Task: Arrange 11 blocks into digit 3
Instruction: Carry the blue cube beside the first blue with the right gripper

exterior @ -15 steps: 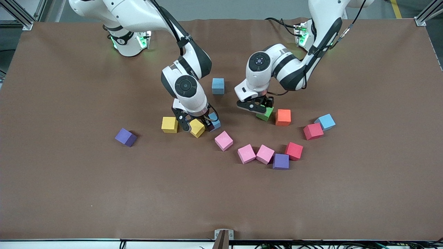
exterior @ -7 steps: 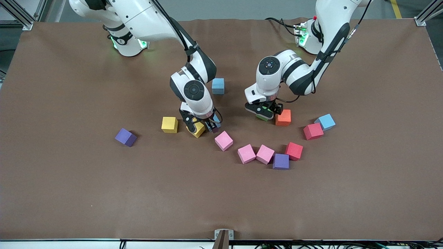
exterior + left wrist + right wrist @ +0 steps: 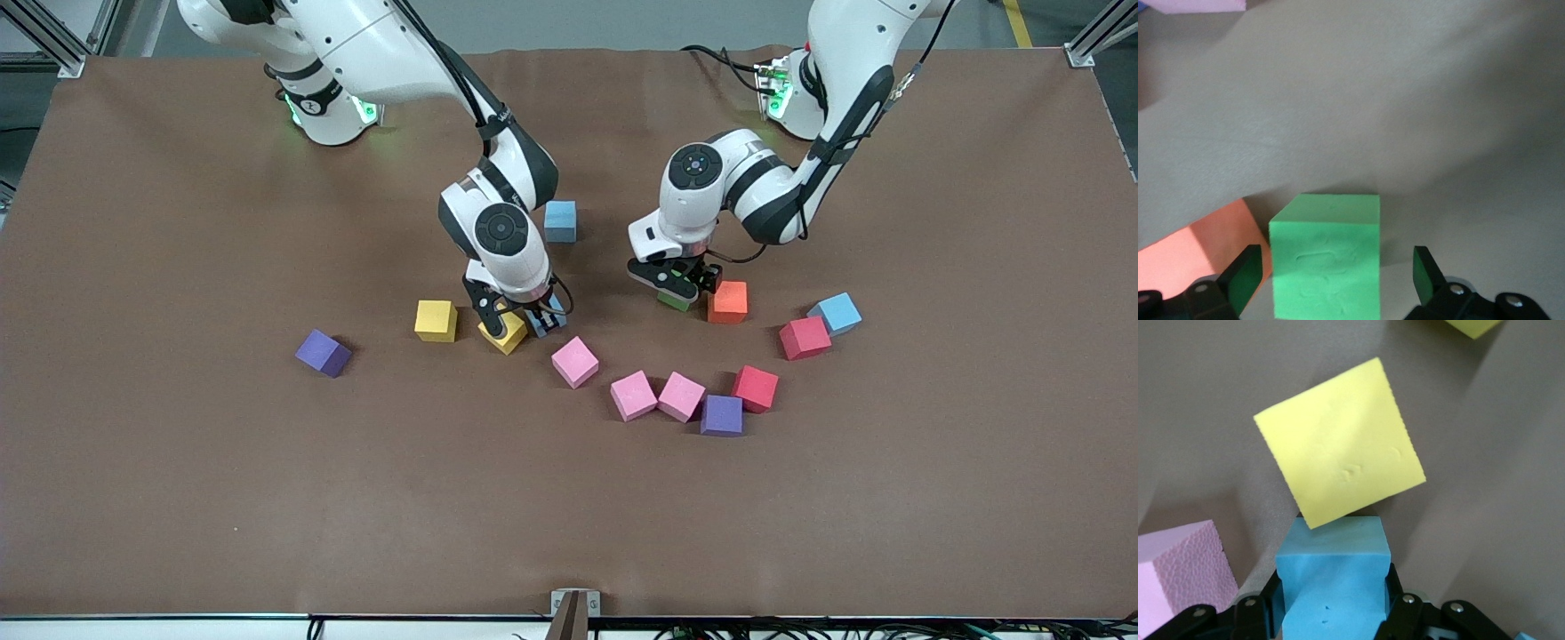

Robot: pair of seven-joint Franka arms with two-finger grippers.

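Now | right gripper [image 3: 1331,603]: low at the table, pinching a light blue cube [image 3: 1333,580] that touches a tilted yellow cube [image 3: 1340,440], pink cube [image 3: 1179,577] beside | left gripper [image 3: 1338,277]: fingers spread wide astride the green cube [image 3: 1326,257], clear of its sides, orange cube [image 3: 1195,243] just beside | digit 3: not formed, blocks scattered.

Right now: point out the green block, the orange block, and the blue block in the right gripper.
green block [image 3: 1326,263], left wrist view, its front face.
orange block [image 3: 728,300], front view, its top face.
blue block [image 3: 1333,587], right wrist view, its face between the right gripper's fingers.
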